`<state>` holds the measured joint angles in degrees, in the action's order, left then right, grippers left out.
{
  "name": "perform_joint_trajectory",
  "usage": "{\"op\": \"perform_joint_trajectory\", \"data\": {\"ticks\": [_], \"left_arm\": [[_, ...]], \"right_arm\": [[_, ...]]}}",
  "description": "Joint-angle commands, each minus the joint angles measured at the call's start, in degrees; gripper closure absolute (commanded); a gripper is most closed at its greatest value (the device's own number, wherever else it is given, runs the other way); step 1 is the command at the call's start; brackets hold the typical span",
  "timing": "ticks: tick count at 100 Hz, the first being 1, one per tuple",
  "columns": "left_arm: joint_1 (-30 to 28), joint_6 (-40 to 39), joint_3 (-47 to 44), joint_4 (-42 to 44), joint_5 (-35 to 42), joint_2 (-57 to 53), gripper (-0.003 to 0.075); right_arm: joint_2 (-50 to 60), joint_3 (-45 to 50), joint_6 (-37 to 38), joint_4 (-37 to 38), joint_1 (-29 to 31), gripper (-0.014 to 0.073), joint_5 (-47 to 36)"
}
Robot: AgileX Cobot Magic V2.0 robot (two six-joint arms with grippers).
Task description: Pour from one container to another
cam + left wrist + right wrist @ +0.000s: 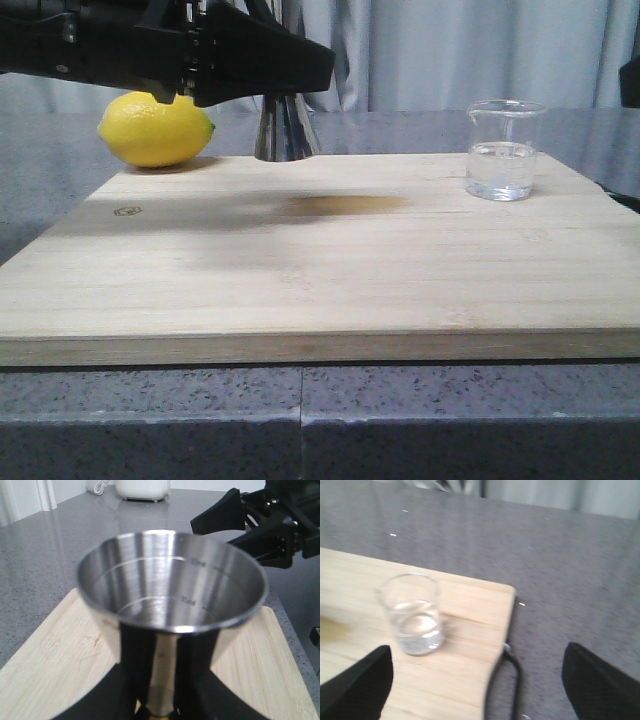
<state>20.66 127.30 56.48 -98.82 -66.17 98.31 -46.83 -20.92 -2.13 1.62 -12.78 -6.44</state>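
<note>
Approach step: left gripper (pixel 160 707) clamps the steel jigger (pixel 170 585); right gripper (pixel 475 680), fingers spread, must close on the glass beaker (pixel 412 612) near the board's (pixel 300 270) right edge

Even, soft daylight fills my views. My left arm throws a wide, diffuse shadow across the board (pixel 330 270) in the front view. The jigger (pixel 172 587) fills my left wrist view, its steel streaked with bright glare, rim slightly soft. My right wrist view is blurred throughout; the beaker (pixel 414 614) looks smeared.
</note>
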Motion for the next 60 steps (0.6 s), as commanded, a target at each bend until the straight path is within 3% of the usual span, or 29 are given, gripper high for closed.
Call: {"op": "perform_joint_trajectory", "data": {"ticks": [1,25,60], "left_arm": [[0.63,-0.56,1.64,-4.82,-5.97,-2.73,0.0661],[0.63,-0.56,1.64,-5.83,-5.75,-2.73,0.0661],[0.63,-0.56,1.64,-5.83,-5.73,-2.73,0.0661]], "right_arm": [[-0.05,0.10,-0.43,-0.11,-1.79,-0.0034,-9.03],[-1.58,2.17,-0.43,-0.11,-2.57,-0.0034,-14.80],[-14.38,2.17,-0.43,-0.11,-3.64,-0.0034,-25.85]]}}
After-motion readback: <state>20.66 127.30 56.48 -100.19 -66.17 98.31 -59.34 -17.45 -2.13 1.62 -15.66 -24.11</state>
